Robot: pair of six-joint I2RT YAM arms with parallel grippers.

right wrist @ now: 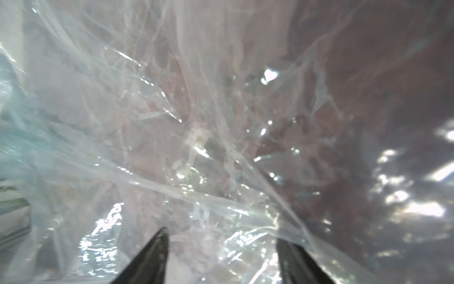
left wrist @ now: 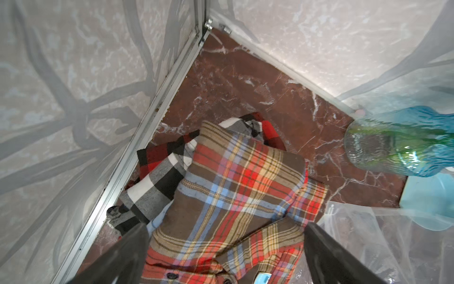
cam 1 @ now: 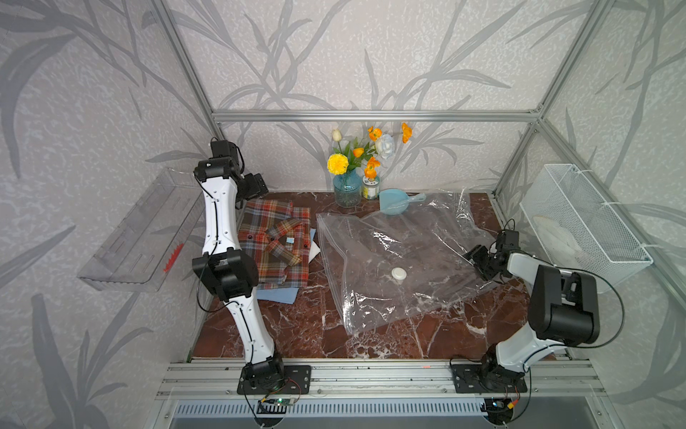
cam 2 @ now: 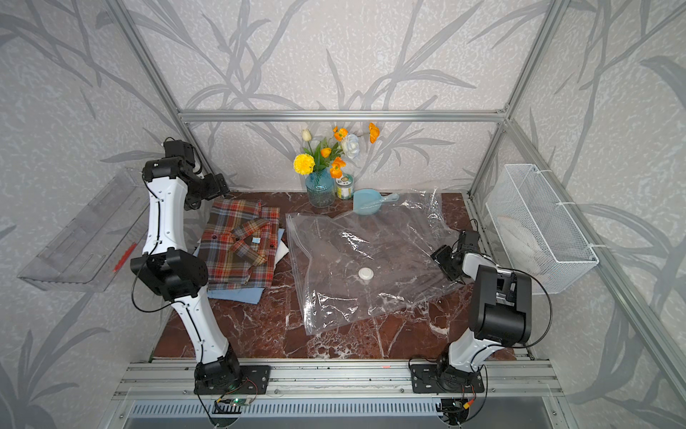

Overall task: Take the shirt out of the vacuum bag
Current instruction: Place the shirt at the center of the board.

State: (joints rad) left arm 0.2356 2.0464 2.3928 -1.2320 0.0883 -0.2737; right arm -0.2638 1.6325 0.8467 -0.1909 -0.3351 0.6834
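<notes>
Plaid shirt [cam 1: 276, 243] under raised left hand [left wrist: 227, 225], released; right hand [right wrist: 222, 234] released at vacuum bag [cam 1: 401, 256]

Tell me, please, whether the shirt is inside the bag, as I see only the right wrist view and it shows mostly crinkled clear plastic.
Observer: No, the plaid shirt lies outside the vacuum bag, on folded cloths beside it.
Operator: Thank you. Where is the left arm?
Observer: The left gripper hangs over the shirt's far end, jaws apart, holding nothing.
Operator: Does the bag hold anything?
Observer: It looks empty; only its white valve cap shows on its face.
</notes>
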